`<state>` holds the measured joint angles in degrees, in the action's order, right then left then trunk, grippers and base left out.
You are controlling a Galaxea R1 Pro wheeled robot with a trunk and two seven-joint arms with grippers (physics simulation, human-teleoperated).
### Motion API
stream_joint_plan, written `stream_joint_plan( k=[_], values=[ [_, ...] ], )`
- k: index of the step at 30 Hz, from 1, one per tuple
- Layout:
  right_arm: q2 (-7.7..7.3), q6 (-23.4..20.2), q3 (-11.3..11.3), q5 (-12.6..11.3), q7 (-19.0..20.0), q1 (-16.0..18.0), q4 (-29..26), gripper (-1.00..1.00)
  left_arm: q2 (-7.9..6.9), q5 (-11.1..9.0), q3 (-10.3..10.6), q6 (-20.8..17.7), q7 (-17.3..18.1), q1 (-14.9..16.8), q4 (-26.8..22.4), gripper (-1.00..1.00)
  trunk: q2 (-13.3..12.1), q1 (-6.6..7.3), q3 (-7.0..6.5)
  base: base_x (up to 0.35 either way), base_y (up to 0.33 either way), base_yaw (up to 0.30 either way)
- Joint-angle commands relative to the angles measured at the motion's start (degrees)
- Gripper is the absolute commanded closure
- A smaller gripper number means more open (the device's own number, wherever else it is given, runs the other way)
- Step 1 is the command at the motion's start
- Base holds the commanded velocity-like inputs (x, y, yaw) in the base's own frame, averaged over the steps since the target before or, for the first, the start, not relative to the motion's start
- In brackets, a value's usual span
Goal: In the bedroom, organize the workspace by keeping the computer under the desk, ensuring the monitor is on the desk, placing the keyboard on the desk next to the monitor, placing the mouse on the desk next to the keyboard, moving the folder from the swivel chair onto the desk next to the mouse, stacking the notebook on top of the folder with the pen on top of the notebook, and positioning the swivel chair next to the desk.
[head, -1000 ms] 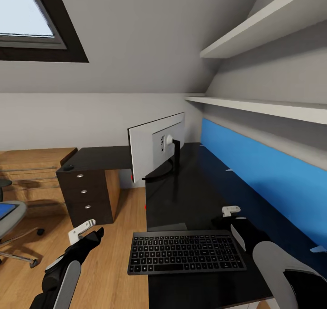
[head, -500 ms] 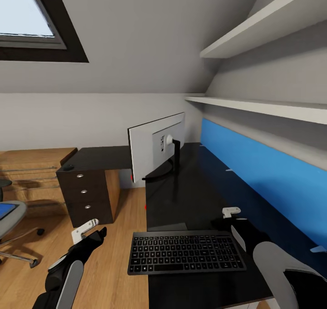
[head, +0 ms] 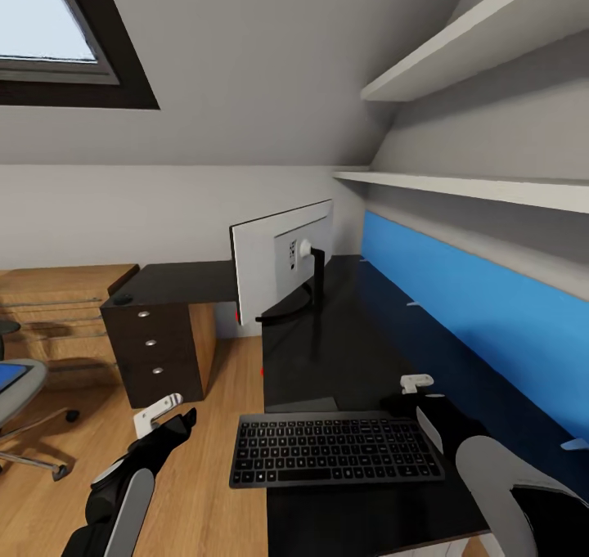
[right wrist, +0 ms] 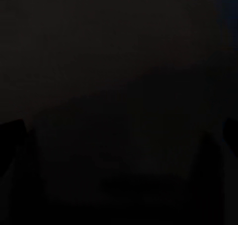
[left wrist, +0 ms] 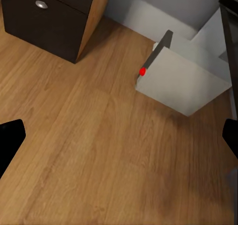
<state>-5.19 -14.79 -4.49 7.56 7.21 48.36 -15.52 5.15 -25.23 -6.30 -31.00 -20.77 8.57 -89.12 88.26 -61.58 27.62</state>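
Observation:
The monitor [head: 276, 267] stands on the glossy black desk [head: 343, 352] with its pale back toward me. Near the desk's front edge lies the keyboard [head: 335, 449]. A small dark mouse [head: 124, 300] sits on the desk's left wing above the drawer unit [head: 155, 348]. At the left edge, the swivel chair [head: 20, 397] holds the blue folder [head: 6, 375]. My left gripper [head: 170, 422] hangs open over the floor. In the left wrist view it [left wrist: 119, 136] faces the grey computer [left wrist: 186, 81]. My right gripper [head: 409, 397], open, hovers low over the desk behind the keyboard; its wrist view [right wrist: 119, 136] is dark.
A blue wall panel [head: 474, 320] runs along the desk's right side under two white shelves [head: 491, 189]. A light-wood chest of drawers [head: 57, 303] stands at the far left. Wooden floor [head: 204, 459] lies between the chair and the desk.
My left arm has drifted slightly to the right, toward the desk. The view has shifted a little. The right arm and the keyboard stay put.

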Motion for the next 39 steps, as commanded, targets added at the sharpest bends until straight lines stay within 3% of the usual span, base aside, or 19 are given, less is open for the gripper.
stream_joint_plan(
  k=[1,11,15,39],
  values=[
    [0.05,-0.4,-0.3,1.1,0.4,0.0,0.0,-1.00,0.03,-0.6,0.0,-0.2,-0.4,0.0,-0.1,-1.00,0.0,0.00,0.08,0.000,0.000,0.000],
    [0.09,-0.4,-0.3,1.1,0.4,0.0,0.0,-1.00,0.04,-0.6,0.2,-0.2,-0.3,0.0,0.2,-1.00,0.0,0.00,0.08,0.000,0.000,0.000],
    [0.10,-0.4,-0.3,1.1,0.4,0.0,0.0,-1.00,-0.03,-0.6,1.3,-0.2,-0.3,0.0,0.5,-1.00,0.0,0.00,0.08,-0.043,0.000,0.000],
    [0.09,-0.4,-0.2,1.1,0.4,0.0,0.0,-1.00,0.02,-0.7,1.7,-0.3,-0.3,0.0,0.5,-1.00,0.0,0.00,0.08,-0.196,0.000,0.000]
  ],
)
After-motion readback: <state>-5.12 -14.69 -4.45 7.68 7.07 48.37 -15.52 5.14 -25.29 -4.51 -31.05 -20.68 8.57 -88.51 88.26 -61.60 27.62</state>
